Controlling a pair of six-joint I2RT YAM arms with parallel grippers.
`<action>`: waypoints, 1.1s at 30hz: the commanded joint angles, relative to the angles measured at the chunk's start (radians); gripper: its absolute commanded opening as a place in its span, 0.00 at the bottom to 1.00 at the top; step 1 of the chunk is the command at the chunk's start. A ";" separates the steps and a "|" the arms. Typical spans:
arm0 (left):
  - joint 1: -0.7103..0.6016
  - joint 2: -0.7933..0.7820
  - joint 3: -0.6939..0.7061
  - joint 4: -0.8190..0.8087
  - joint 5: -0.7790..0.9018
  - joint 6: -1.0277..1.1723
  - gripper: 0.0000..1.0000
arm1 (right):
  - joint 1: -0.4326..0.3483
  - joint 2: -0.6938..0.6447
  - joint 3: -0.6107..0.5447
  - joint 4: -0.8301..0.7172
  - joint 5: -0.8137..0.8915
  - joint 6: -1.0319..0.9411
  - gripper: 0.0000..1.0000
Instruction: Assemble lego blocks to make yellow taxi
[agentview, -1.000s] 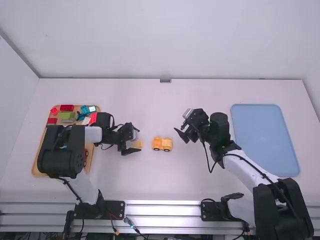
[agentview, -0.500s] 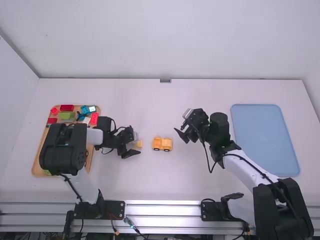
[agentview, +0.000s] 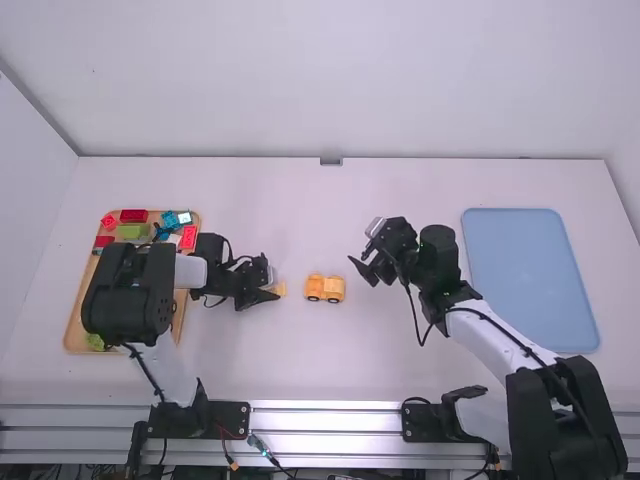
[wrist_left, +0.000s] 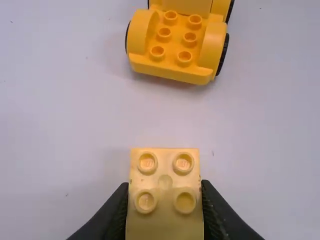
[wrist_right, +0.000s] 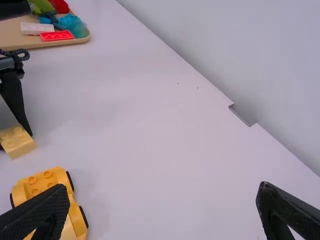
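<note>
pinching yellow block (wrist_left: 165, 222), left fingers (agentview: 263, 296) facing car (wrist_left: 170, 72)

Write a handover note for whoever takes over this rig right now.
Left gripper: closed on the pale yellow block, studs up.
Right gripper: open and holding nothing, beyond the car.
Yellow toy car: on the table, upright, between the grippers.
Other blocks: on the wooden tray.
Done: block gripped.
Left: block not on the car yet; probably press it onto the bare studs.
</note>
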 joint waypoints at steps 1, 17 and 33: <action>-0.003 0.018 0.008 0.003 0.005 0.014 0.21 | 0.003 -0.017 -0.008 0.000 -0.009 0.004 0.99; -0.012 0.006 0.160 -0.161 0.184 0.006 0.29 | -0.055 0.192 -0.008 -0.101 -0.434 -0.229 0.99; -0.126 0.006 0.211 -0.193 0.189 -0.027 0.31 | 0.082 0.590 0.001 0.233 -0.386 -0.272 0.99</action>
